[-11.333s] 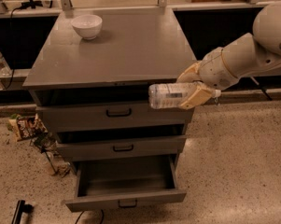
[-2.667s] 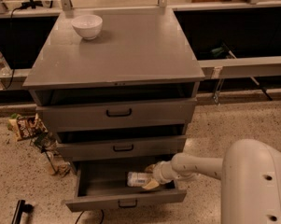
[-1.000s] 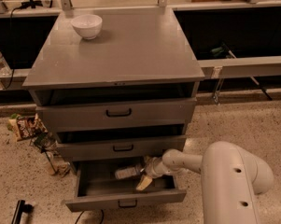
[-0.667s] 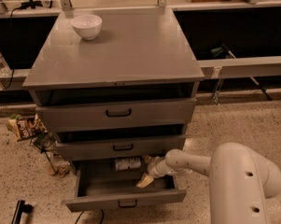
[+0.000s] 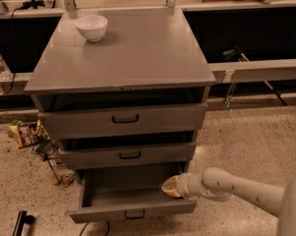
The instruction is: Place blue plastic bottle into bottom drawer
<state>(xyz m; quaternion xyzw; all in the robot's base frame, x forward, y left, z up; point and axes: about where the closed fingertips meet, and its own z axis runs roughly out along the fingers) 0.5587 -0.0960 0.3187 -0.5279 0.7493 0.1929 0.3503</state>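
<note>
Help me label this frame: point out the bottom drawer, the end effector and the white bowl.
bottom drawer [image 5: 123, 194]: camera view, bare floor of the open tray.
end effector [image 5: 171, 186]: camera view, tan tip over the drawer's right side.
white bowl [image 5: 92, 28]: camera view, its outer wall.

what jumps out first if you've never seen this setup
The bottom drawer of the grey cabinet stands pulled open. A white arm extends in from the lower right, with its tan pincer at the drawer's right end. After that, the white bowl at the back left of the cabinet top stands out.
</note>
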